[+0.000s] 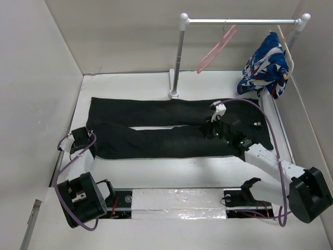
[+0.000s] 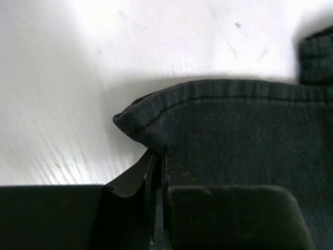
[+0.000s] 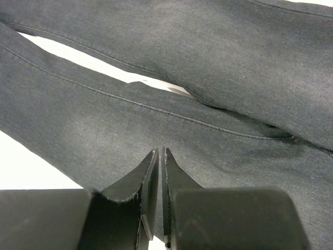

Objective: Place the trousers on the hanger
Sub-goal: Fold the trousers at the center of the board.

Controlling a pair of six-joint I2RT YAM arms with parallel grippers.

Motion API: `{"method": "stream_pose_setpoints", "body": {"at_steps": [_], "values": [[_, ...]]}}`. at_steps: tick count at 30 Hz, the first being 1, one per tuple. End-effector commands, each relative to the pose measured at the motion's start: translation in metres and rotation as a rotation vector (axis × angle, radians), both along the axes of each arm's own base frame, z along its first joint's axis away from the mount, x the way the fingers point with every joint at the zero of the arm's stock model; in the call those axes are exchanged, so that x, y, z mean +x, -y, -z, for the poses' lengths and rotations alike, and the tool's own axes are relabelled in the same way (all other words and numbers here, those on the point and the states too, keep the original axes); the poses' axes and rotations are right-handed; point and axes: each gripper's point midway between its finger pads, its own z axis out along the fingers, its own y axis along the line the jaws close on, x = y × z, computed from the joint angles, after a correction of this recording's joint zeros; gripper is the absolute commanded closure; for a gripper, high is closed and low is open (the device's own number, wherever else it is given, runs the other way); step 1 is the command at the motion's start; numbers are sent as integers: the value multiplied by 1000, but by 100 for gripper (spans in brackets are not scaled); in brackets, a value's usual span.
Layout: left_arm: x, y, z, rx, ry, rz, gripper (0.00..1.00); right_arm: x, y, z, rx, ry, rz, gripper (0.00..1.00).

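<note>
The black trousers [image 1: 156, 112] lie flat across the table, legs to the left and waist to the right. The pink hanger [image 1: 216, 49] hangs from the rail at the back, apart from both grippers. My left gripper [image 1: 87, 139] is at the hem of the near leg. In the left wrist view its jaws [image 2: 158, 152] are shut, and the puckered hem corner of the trousers [image 2: 140, 117] sits at their tips. My right gripper [image 1: 210, 130] is shut over the near leg by the crotch. In the right wrist view [image 3: 160, 150] nothing shows between its fingers above the fabric [image 3: 104, 120].
A metal rail [image 1: 250, 22] on a white pole [image 1: 178, 57] stands at the back. A blue, white and red patterned garment [image 1: 265, 65] hangs at its right end. White walls enclose the table on the left, back and right.
</note>
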Motion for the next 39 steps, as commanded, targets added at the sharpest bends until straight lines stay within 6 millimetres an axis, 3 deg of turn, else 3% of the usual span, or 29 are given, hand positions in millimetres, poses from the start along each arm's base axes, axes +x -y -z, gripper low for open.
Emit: {"method": "stream_pose_setpoints", "body": {"at_steps": [1,4,8,10,14,15,17,20,21,24,25,28,29,30,33,35,37,38,39], "values": [[19,2,-30,10,100,72,100,11,2,-20,17,63,16,88],[36,1,-89,84,262,133,100,11,3,-18,19,58,19,87],[35,3,-172,214,443,193,100,15,14,-19,14,64,65,81],[29,4,-201,273,474,220,100,16,20,-16,4,60,98,79],[13,16,-243,348,560,239,100,6,47,11,-40,-52,173,59],[10,17,-249,359,583,237,100,3,58,16,-44,-71,212,57],[3,23,-258,366,639,243,100,-9,78,12,-39,-66,271,41],[-1,36,-261,358,708,291,100,-27,98,22,-15,-96,327,35],[-2,40,-260,355,722,305,100,-32,102,12,19,-72,346,35],[-4,53,-261,347,784,364,100,-46,119,14,84,-130,459,33],[-2,56,-263,352,807,384,100,-48,126,17,83,-142,501,35],[1,69,-264,346,830,468,100,-47,148,27,83,-179,611,57],[0,71,-266,356,836,486,100,-42,161,30,89,-183,671,72],[0,73,-269,363,839,500,100,-39,169,35,88,-194,709,75],[3,95,-275,354,878,627,100,-31,189,62,78,-293,790,75],[2,106,-276,371,895,702,100,-23,191,83,74,-355,777,72],[2,116,-271,365,890,761,100,-13,192,91,55,-379,756,72],[1,120,-270,368,891,791,100,-14,189,109,42,-471,736,74],[0,124,-272,367,903,808,100,3,190,97,28,-460,727,74]]}}
